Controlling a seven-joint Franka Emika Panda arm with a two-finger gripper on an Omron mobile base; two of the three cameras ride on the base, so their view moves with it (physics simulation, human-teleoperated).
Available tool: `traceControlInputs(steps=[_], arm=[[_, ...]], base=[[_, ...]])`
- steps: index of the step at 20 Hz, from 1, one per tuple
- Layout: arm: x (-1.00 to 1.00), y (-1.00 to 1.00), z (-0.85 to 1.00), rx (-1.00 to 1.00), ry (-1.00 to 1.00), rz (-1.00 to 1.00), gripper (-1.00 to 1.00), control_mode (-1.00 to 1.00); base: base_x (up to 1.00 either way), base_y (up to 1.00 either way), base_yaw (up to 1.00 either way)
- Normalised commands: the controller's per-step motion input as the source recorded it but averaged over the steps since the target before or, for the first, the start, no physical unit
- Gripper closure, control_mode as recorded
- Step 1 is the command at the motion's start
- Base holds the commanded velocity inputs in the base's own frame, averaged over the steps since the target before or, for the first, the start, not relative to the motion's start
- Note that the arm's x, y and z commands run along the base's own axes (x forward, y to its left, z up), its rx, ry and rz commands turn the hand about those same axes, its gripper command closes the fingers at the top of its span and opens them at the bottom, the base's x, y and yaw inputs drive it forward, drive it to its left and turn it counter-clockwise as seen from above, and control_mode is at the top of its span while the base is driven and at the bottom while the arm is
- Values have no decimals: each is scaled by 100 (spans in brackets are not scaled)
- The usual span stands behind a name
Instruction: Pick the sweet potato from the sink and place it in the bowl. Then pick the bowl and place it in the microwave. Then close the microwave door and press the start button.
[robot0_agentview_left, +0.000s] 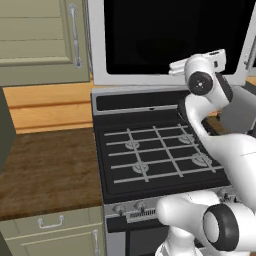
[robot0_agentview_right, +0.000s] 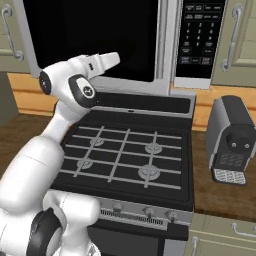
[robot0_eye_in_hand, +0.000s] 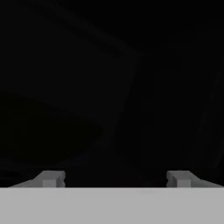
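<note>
The arm is in front of the shut or nearly shut microwave (robot0_agentview_left: 170, 35) door above the stove (robot0_agentview_right: 125, 155). The gripper (robot0_eye_in_hand: 116, 179) shows its fingers (robot0_eye_in_hand: 51, 178) spread wide and empty. I cannot see the bowl in the dark. Probably it should make sure the door is shut, then move right to the start button. The right base view shows the keypad (robot0_agentview_right: 197, 35).

Arm (robot0_agentview_left: 220, 145) raised from the base, bent at the elbow, forearm (robot0_agentview_right: 95, 64) reaching forward and up. Gripper (robot0_eye_in_hand: 116, 178) spread wide in the hand view, two fingers (robot0_eye_in_hand: 51, 178) far apart at the bottom, nothing between them, facing darkness.
</note>
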Motion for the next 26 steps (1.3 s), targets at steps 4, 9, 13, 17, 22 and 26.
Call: traceControlInputs(steps=[4, 9, 13, 17, 22, 26], arm=[[96, 0, 1, 13, 10, 20, -100, -100], [67, 0, 10, 10, 12, 13, -100, -100], [13, 0, 16, 3, 9, 6, -100, -100], [-84, -22, 30, 7, 0, 1, -100, -100], [-100, -30, 20, 28, -12, -6, -100, -100], [-100, -12, 4, 37, -29, -11, -100, -100]], base=[[0, 0, 0], [0, 0, 0], [0, 0, 0], [0, 0, 0], [0, 0, 0], [0, 0, 0]])
